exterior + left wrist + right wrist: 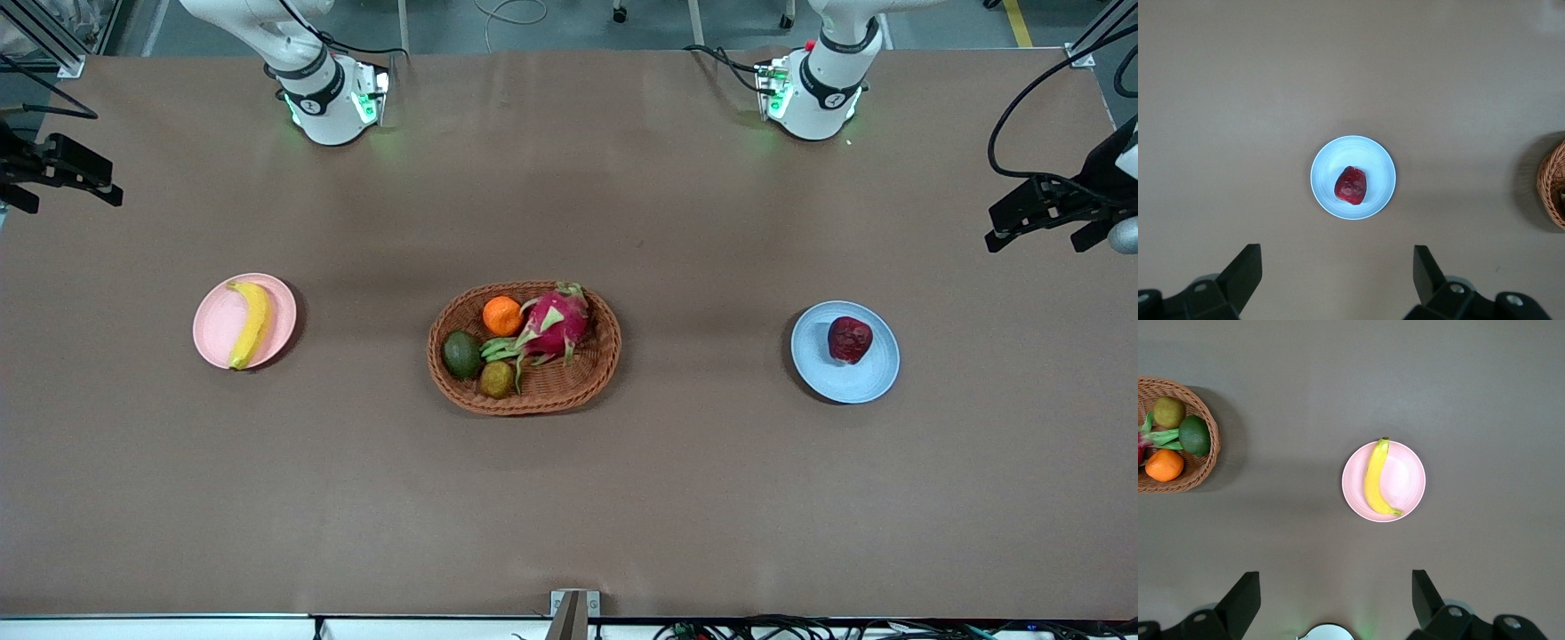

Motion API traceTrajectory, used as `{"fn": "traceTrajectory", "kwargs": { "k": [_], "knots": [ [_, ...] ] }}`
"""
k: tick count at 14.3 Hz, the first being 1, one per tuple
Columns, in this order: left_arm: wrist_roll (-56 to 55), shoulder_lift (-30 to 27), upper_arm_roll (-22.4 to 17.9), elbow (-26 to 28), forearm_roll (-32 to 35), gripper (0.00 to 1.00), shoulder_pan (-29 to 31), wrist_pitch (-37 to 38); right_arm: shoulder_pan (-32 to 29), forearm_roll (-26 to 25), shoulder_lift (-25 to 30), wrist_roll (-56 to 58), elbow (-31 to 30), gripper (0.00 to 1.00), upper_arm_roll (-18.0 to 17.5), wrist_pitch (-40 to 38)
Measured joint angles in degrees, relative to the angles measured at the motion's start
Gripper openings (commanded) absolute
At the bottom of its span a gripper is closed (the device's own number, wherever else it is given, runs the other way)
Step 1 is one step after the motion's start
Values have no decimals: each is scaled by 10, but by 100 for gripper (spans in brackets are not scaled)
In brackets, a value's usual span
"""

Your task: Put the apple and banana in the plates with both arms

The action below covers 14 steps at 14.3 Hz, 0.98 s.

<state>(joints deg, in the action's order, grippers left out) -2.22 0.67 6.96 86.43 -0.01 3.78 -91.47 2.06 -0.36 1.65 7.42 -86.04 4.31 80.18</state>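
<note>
The dark red apple [850,340] lies on the light blue plate [836,378] toward the left arm's end of the table; both show in the left wrist view, apple [1351,185] and plate [1378,160]. The yellow banana [251,324] lies across the pale pink plate [277,307] toward the right arm's end; the right wrist view shows the banana [1375,479] and the plate [1408,480]. My left gripper [1036,233] [1338,267] is open and empty, high over the table's end. My right gripper [71,191] [1336,590] is open and empty, high over its end.
An oval woven basket [596,373] stands mid-table between the plates, holding an orange [502,316], a pink dragon fruit [558,324], a green fruit [461,354] and a brownish fruit [497,379]. The arm bases [333,102] [813,93] stand at the table's back edge.
</note>
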Motion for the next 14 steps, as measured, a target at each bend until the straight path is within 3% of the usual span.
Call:
{"fn": "traceTrajectory", "kwargs": {
  "k": [14],
  "knots": [
    [0, 0, 0, 0, 0, 100, 0, 0, 0, 0, 0, 0, -1, 100, 5, 11]
  ]
}}
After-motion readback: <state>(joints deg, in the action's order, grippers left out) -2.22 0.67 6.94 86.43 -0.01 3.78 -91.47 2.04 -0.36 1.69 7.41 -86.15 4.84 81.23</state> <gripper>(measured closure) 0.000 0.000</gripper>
